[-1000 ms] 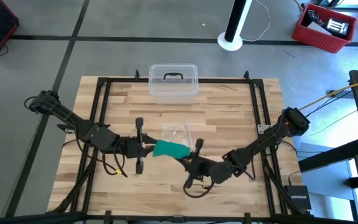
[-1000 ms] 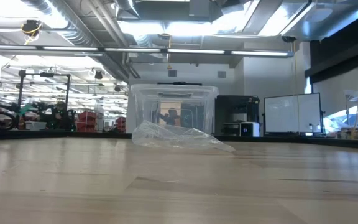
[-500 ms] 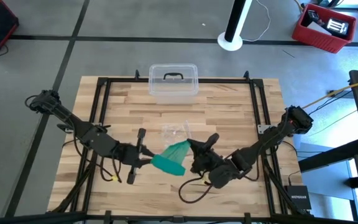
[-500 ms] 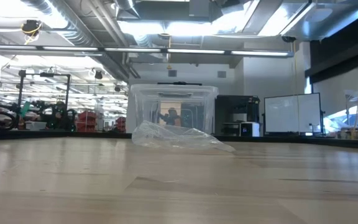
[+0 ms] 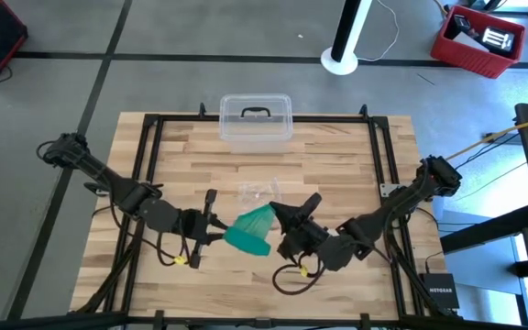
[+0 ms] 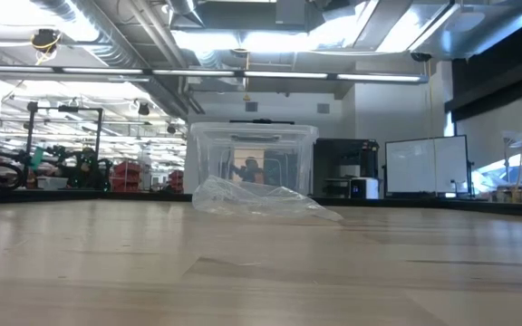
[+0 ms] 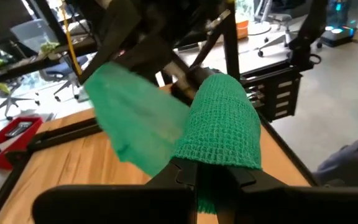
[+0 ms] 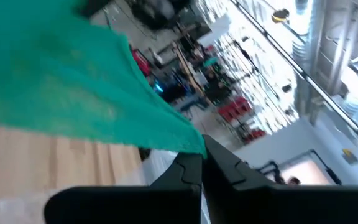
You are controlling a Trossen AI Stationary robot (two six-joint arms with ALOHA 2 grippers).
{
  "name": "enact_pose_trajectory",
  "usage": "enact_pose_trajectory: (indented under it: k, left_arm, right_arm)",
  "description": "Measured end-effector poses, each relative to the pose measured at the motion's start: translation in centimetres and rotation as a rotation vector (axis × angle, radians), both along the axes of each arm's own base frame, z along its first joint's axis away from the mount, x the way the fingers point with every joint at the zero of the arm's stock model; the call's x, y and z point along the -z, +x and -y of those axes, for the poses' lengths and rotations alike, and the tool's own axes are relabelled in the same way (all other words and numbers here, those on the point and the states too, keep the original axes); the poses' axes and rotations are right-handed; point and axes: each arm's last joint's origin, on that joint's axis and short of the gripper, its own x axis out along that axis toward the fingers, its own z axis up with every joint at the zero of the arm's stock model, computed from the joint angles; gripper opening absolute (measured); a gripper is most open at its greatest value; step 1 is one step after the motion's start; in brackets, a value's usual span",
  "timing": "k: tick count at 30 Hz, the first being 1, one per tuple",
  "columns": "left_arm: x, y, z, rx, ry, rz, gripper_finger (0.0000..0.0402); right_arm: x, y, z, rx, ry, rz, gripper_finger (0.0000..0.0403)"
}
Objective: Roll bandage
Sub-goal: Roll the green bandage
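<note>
The teal-green bandage (image 5: 250, 229) hangs in the air between my two grippers, over the middle of the wooden table (image 5: 337, 156). Its rolled part (image 7: 222, 124) sits at my left gripper (image 5: 220, 235), which is shut on it. A loose strip (image 7: 135, 124) fans out from the roll toward my right gripper (image 5: 278, 213), which is shut on the strip's far end. The low view shows neither gripper nor the bandage. My left gripper pinches the roll's lower end (image 7: 211, 163) between its two fingers, coming level from the table's left. The roll stands up past the fingertips, clear of the table. My right gripper pinches the strip's end edge (image 8: 188, 144) between its fingers (image 8: 185, 171), coming level from the table's right. The strip spreads away from the fingers toward the roll, lifted clear.
A crinkled clear plastic wrapper (image 5: 259, 192) lies on the table just beyond the bandage, also seen in the low view (image 6: 261, 199). A clear lidded box (image 5: 256, 119) stands at the far edge. A black frame (image 5: 149, 137) runs around the table.
My right gripper has risen and rolled about its own line, keeping hold of the strip's end. My left gripper has rolled too and tipped down a little. The strip between them has gone from a narrow band to a wider fan, with the roll now toward the near edge.
</note>
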Motion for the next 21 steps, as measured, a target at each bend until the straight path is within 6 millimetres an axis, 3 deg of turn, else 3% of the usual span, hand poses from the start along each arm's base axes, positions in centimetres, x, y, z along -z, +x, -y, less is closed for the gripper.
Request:
enact_pose_trajectory:
  k: [10,21]
  left_arm:
    - [0.3,0.7,-1.7,-0.135,0.02,-0.017,0.0013]
    - [-0.3,1.3,-2.5,-0.159,0.03,0.036,0.0013]
  right_arm:
    - [-2.0,-1.0,-2.4,-0.19,0.04,0.038,0.0001]
    - [0.0,0.1,-3.8,-0.379,0.034,-0.024,0.0004]
